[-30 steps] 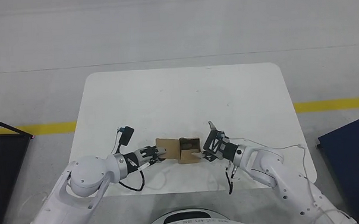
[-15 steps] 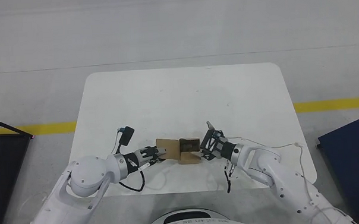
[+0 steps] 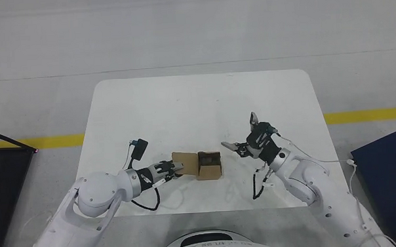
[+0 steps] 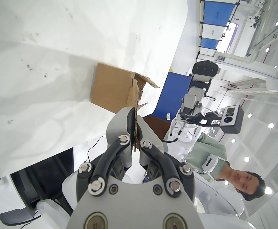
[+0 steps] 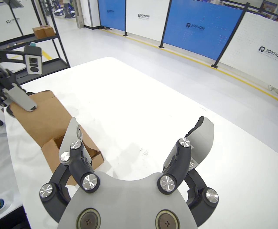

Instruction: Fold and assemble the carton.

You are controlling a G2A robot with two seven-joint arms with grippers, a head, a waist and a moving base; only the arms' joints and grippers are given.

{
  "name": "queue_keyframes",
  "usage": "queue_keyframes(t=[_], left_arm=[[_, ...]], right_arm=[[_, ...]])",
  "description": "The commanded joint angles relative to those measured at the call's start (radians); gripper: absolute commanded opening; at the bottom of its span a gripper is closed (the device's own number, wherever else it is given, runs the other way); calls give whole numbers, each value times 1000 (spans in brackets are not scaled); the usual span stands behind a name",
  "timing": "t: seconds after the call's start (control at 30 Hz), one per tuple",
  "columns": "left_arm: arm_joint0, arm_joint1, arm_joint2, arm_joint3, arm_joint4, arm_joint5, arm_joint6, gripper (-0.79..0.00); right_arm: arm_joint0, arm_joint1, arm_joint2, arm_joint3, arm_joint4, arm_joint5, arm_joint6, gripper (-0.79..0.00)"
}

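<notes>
The brown corrugated carton (image 3: pixel 193 164) lies on the white table (image 3: pixel 184 104) near its front edge, between the 2 grippers. It is only partly assembled: 1 flat panel lies toward the left arm, and on the other side is a small raised box section, open at the top with a dark inside. In the left wrist view the carton (image 4: pixel 113 86) shows a bent flap with a ragged edge. The left gripper (image 3: pixel 175 168) is clamped on the thin cardboard edge of the flat panel, with both fingers (image 4: pixel 120 121) pressed against it. The right gripper (image 3: pixel 239 132) sits just beside the open box end, its fingers (image 5: pixel 72 130) spread wide and holding nothing.
</notes>
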Motion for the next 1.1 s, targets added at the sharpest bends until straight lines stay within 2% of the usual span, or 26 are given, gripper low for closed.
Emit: queue_keyframes(t=[0.0, 0.4, 1.07], left_arm=[[-2, 1, 2, 0, 0, 0, -1, -785], [-11, 5, 6, 2, -9, 9, 9, -785], [-23, 10, 17, 11, -22, 6, 20, -785]], right_arm=[[20, -4, -12, 25, -11, 1, 27, 0], [134, -36, -149, 114, -92, -38, 96, 0], [146, -54, -176, 164, -139, -58, 107, 0]])
